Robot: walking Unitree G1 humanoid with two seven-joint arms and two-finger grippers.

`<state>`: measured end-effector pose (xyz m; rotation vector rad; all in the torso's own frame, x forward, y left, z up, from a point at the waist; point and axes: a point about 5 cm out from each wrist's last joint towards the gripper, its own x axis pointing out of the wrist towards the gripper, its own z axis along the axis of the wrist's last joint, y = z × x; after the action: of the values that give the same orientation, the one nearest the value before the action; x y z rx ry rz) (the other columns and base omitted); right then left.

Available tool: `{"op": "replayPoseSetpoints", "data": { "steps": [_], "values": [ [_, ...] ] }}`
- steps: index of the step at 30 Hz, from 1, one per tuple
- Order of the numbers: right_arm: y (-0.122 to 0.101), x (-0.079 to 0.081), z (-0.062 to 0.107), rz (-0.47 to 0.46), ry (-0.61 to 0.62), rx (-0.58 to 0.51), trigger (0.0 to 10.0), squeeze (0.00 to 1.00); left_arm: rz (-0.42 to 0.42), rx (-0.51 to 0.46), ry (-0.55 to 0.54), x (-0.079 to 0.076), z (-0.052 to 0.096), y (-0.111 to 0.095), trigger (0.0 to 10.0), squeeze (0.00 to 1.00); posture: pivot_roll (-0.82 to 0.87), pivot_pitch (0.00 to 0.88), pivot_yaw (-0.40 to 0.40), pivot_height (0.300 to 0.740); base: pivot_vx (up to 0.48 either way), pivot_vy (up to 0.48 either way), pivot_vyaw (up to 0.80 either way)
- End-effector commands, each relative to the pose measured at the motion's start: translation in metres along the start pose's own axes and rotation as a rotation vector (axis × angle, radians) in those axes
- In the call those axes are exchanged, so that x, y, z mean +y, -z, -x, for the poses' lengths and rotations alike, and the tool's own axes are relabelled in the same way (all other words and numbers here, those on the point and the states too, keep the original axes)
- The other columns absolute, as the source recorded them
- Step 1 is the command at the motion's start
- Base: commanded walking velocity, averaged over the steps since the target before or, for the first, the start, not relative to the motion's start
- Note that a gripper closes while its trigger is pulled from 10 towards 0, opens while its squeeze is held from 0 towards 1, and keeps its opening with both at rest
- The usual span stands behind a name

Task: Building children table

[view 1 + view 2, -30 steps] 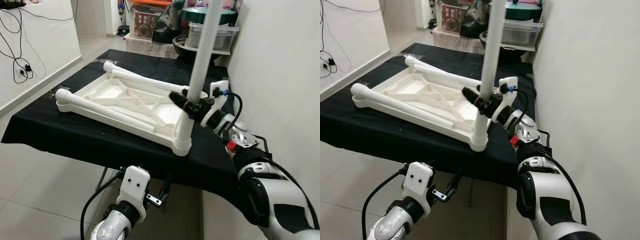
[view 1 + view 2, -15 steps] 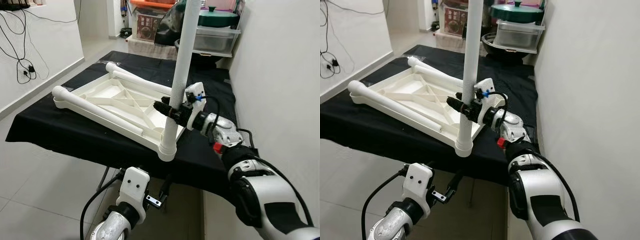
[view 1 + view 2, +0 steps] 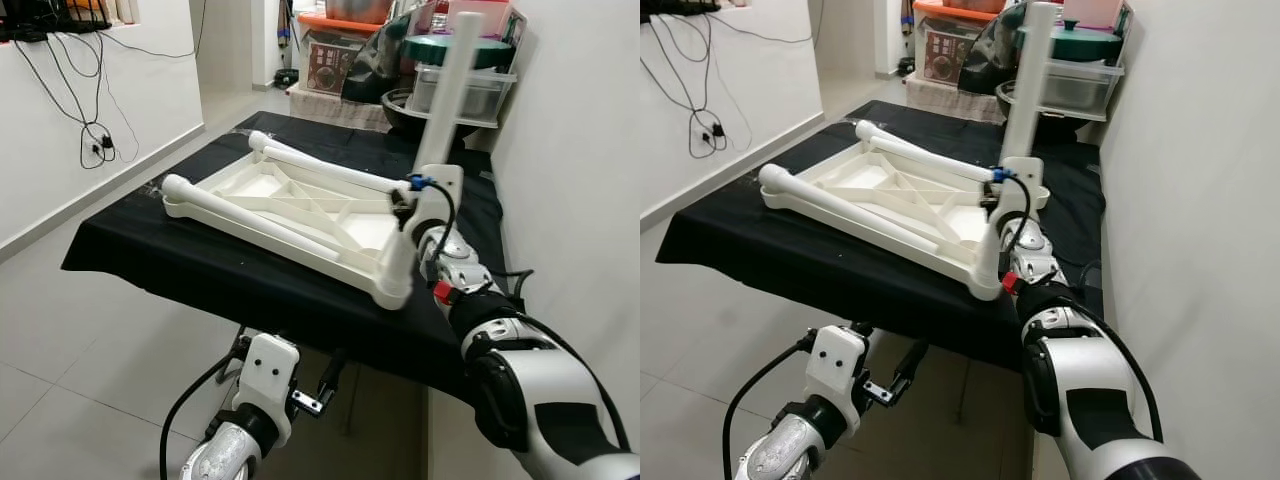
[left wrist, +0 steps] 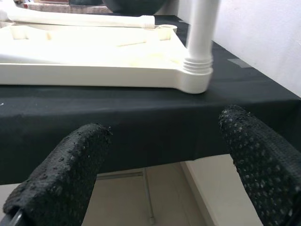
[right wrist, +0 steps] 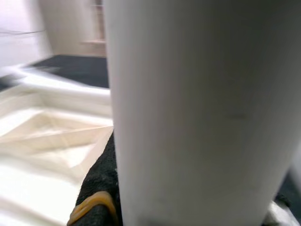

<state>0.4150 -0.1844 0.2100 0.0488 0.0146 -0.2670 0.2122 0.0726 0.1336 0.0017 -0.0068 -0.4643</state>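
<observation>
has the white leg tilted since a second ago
No. Against the tabletop, the white leg held by the right gripper still stands upright.

We see table (image 3: 180, 270) draped in black cloth (image 3: 250, 285), pale tiled floor (image 3: 70, 390) below. On cloth: white tabletop (image 3: 300, 205) lying upside down, ribbed underside up, one corner at near edge, white leg (image 3: 435, 150) upright there.
</observation>
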Motion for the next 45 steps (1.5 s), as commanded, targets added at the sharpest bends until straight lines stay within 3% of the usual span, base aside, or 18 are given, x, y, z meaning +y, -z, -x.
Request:
{"op": "replayPoseSetpoints", "data": {
  "steps": [1, 3, 5, 8, 9, 11, 12, 15, 16, 25, 32, 33, 36, 38, 41, 43, 45],
  "values": [
    [0.02, -0.028, 0.002, -0.009, 0.232, 0.092, 0.0, 0.0, -0.008, 0.011, -0.001, 0.001, -0.001, 0.002, 10.0, 0.0, 0.09, 0.031, -0.1, 0.74, 0.0, 0.0, 0.0],
    [0.02, -0.028, 0.002, -0.009, 0.232, 0.092, 0.0, 0.0, -0.008, 0.011, -0.001, 0.001, -0.001, 0.002, 10.0, 0.0, 0.09, 0.031, -0.1, 0.74, 0.0, 0.0, 0.0],
    [0.011, -0.041, 0.003, -0.068, 0.428, 0.046, 0.0, 0.0, -0.011, 0.01, -0.003, 0.001, -0.002, 0.002, 10.0, 0.0, 0.09, 0.03, -0.102, 0.74, 0.0, 0.0, 0.0],
    [0.008, -0.043, 0.003, -0.087, 0.471, 0.033, 0.0, 0.0, -0.013, 0.01, -0.004, 0.001, -0.002, 0.002, 10.0, 0.0, 0.09, 0.03, -0.104, 0.74, 0.0, 0.0, 0.0],
    [0.006, -0.044, 0.004, -0.104, 0.506, 0.031, 4.1, 0.0, -0.014, 0.009, -0.006, 0.001, -0.002, 0.002, 10.0, 0.0, 0.09, 0.029, -0.104, 0.74, 0.0, 0.0, 0.0],
    [0.006, -0.044, 0.004, -0.104, 0.506, 0.031, 4.1, 0.0, -0.014, 0.009, -0.006, 0.001, -0.002, 0.002, 10.0, 0.0, 0.09, 0.029, -0.104, 0.74, 0.0, 0.0, 0.0],
    [0.006, -0.044, 0.004, -0.109, 0.503, 0.035, 10.0, 0.0, -0.013, 0.009, -0.007, 0.001, -0.002, 0.002, 10.0, 0.0, 0.09, 0.029, -0.104, 0.74, 0.0, 0.0, 0.0],
    [0.006, -0.038, 0.005, -0.079, 0.482, -0.003, 10.0, 0.0, -0.013, 0.008, -0.006, 0.001, -0.002, 0.002, 10.0, 0.0, 0.09, 0.029, -0.104, 0.74, 0.0, 0.0, 0.0],
    [0.007, -0.036, 0.006, -0.066, 0.463, -0.018, 10.0, 1.0, -0.012, 0.009, -0.006, 0.001, -0.002, 0.002, 10.0, 0.0, 0.08, 0.028, -0.101, 0.74, 0.0, 0.0, 0.0],
    [0.019, -0.024, 0.016, -0.029, 0.42, -0.078, 10.0, 1.0, -0.013, 0.009, -0.008, 0.003, -0.004, 0.003, 10.0, 0.0, 0.08, 0.019, -0.095, 0.74, 0.0, 0.0, 0.0],
    [0.029, -0.018, 0.034, -0.015, 0.336, -0.114, 10.0, 1.0, -0.013, 0.012, -0.007, 0.004, -0.005, 0.005, 10.0, 0.0, 0.07, 0.01, -0.09, 0.74, 0.0, 0.0, 0.0],
    [0.035, -0.016, 0.048, 0.007, 0.284, -0.119, 10.0, 0.0, -0.014, 0.011, -0.005, 0.005, -0.005, 0.005, 10.0, 0.0, 0.06, 0.004, -0.089, 0.74, 0.0, 0.0, 0.0],
    [0.041, -0.014, 0.06, 0.01, 0.233, -0.113, 10.0, 0.0, -0.011, 0.011, -0.004, 0.005, -0.006, 0.006, 10.0, 0.0, 0.05, 0.0, -0.086, 0.74, 0.0, 0.0, 0.0],
    [0.052, -0.013, 0.083, 0.032, 0.138, -0.106, 10.0, 0.0, -0.01, 0.012, -0.004, 0.006, -0.006, 0.007, 10.0, 0.0, 0.05, 0.0, -0.084, 0.74, 0.0, 0.0, 0.0],
    [0.058, -0.012, 0.092, 0.04, 0.094, -0.106, 10.0, 0.0, -0.014, 0.019, -0.006, 0.007, -0.007, 0.008, 10.0, 0.0, 0.04, 0.0, -0.076, 0.74, 0.0, 0.0, 0.0],
    [0.071, -0.011, 0.109, 0.05, -0.022, -0.115, 10.0, 0.0, -0.024, 0.031, -0.006, 0.009, -0.008, 0.011, 10.0, 0.0, 0.05, 0.0, -0.076, 0.74, 0.0, 0.0, 0.0],
    [0.073, -0.011, 0.113, 0.068, -0.054, -0.13, 10.0, 0.0, -0.025, 0.032, -0.007, 0.009, -0.009, 0.011, 10.0, 0.0, 0.05, 0.0, -0.076, 0.74, 0.0, 0.0, 0.0]
  ]
}}
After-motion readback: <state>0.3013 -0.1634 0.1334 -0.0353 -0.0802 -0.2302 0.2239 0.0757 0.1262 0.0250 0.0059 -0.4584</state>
